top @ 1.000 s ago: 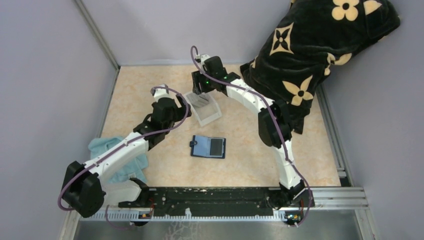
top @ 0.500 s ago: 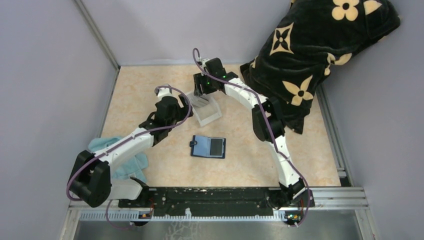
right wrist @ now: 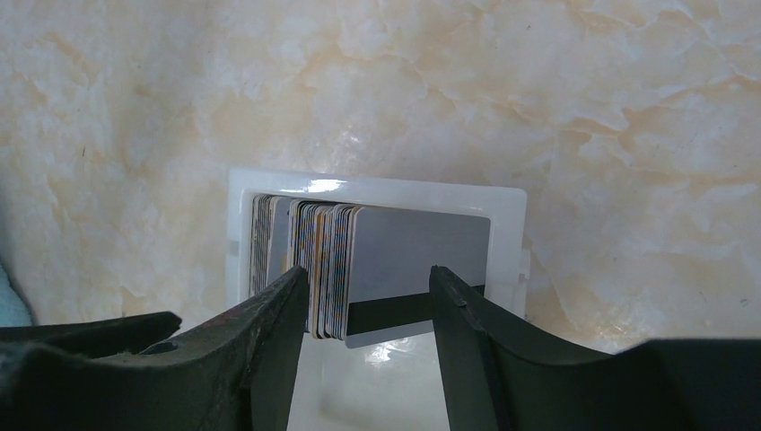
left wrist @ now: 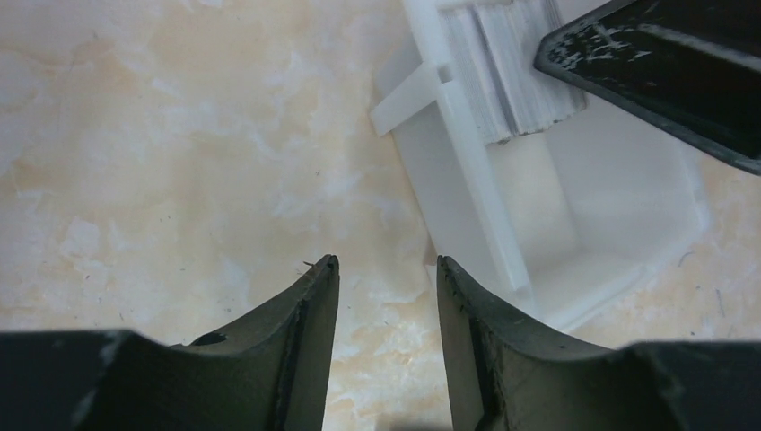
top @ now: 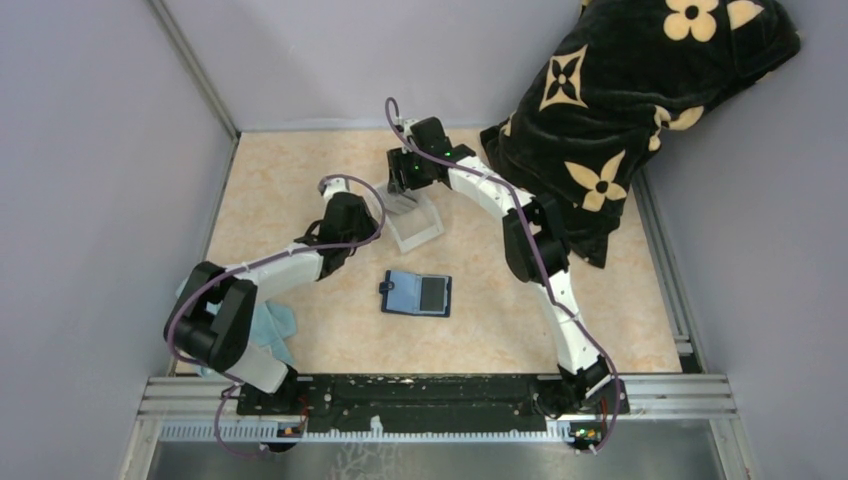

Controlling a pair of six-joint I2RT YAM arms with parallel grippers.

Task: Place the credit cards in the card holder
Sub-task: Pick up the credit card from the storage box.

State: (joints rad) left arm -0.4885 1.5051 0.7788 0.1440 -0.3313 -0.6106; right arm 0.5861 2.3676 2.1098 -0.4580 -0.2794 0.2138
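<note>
Now the table (top: 270, 190) is bearing a white tray (top: 428, 236), with the wallet (top: 417, 294) lying open nearby, apart from it. Cards (right wrist: 413, 251) are standing stacked in the tray. The right gripper (right wrist: 368, 274) is hanging over them, jaws parted. The left gripper (left wrist: 383, 262) is hovering beside the tray wall, narrowly open and holding nothing.

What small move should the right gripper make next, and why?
Probably lower slightly and close on the front grey card: the right gripper hangs open over the cards standing in the white tray, and the card holder lies open.
</note>
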